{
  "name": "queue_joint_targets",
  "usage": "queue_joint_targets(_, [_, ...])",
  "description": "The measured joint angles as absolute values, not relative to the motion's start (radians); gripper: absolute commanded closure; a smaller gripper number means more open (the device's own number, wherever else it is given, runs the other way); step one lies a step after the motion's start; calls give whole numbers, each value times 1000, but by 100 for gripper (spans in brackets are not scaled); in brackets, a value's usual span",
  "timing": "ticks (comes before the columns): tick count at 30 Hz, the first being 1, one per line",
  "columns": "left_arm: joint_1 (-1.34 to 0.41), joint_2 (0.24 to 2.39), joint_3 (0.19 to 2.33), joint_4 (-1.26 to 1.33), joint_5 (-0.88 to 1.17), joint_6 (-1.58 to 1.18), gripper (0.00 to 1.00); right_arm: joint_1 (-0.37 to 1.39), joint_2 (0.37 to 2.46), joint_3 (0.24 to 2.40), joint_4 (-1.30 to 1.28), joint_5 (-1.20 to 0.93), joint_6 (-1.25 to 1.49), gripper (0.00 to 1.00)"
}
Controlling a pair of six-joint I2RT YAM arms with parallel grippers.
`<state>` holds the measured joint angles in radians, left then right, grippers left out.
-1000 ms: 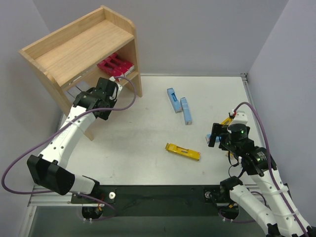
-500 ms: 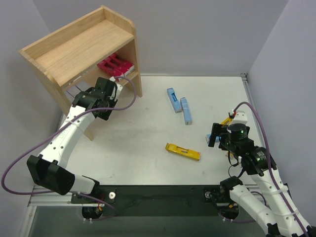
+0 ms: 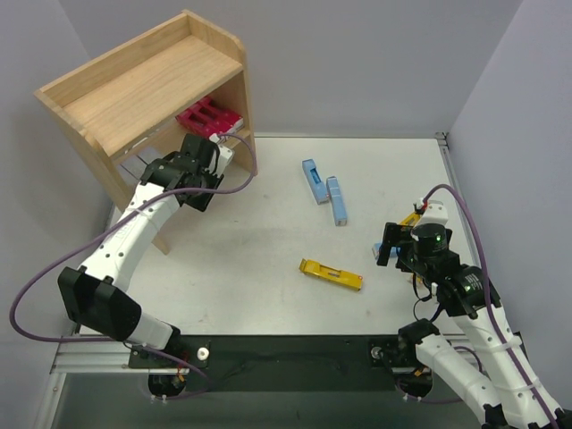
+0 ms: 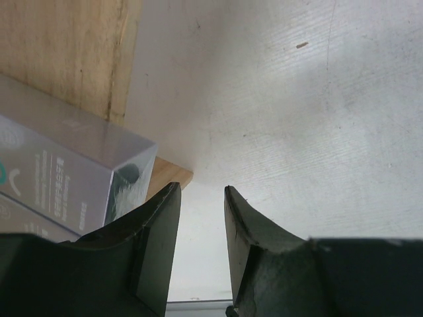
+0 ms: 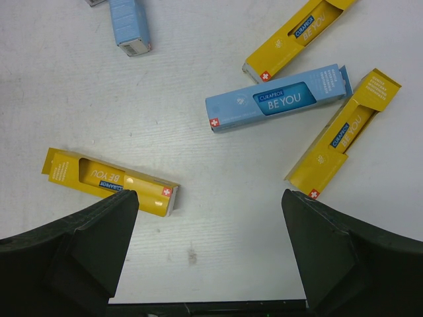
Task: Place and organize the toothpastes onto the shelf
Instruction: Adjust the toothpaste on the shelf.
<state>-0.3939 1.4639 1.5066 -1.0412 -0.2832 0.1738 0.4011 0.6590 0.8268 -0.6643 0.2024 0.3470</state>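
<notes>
Magenta-red cartons [image 3: 207, 116] lie side by side on the lower tier of the shelf [image 3: 134, 89], towards its right end; the overhead view does not settle their exact number. A silver-grey carton [image 4: 66, 168] lies on the same tier, with part of a second just under it in the left wrist view. No carton is seen on the upper tier.

Outstanding work, as judged from the present layout: the light blue cartons [image 5: 277, 98] and yellow cartons [image 5: 109, 181] are all on the table [image 3: 250, 241], well apart from the shelf. The right wrist view shows three yellow, one whole blue, and two more blue cut by the top edge. They lie at mixed angles, ungrouped. The task appears roughly half complete.

The left gripper [image 4: 198, 198] sits at the front of the lower tier, fingers a narrow gap apart with nothing between them; the silver-grey carton's end is just beside its left finger, contact not determinable. The right gripper [image 5: 208, 198] hovers above the loose cartons, fingers spread wide, holding nothing.
</notes>
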Motion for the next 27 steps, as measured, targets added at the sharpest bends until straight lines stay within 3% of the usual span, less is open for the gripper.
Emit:
queue_joint_targets(21, [-371,1519,1538,-1009,-337,190,56,401,679,827,-664,203,347,3])
queue_joint_targets(27, [-382,1514,1540,-1003,-308,184,49,401,685,827,-664,201,347,4])
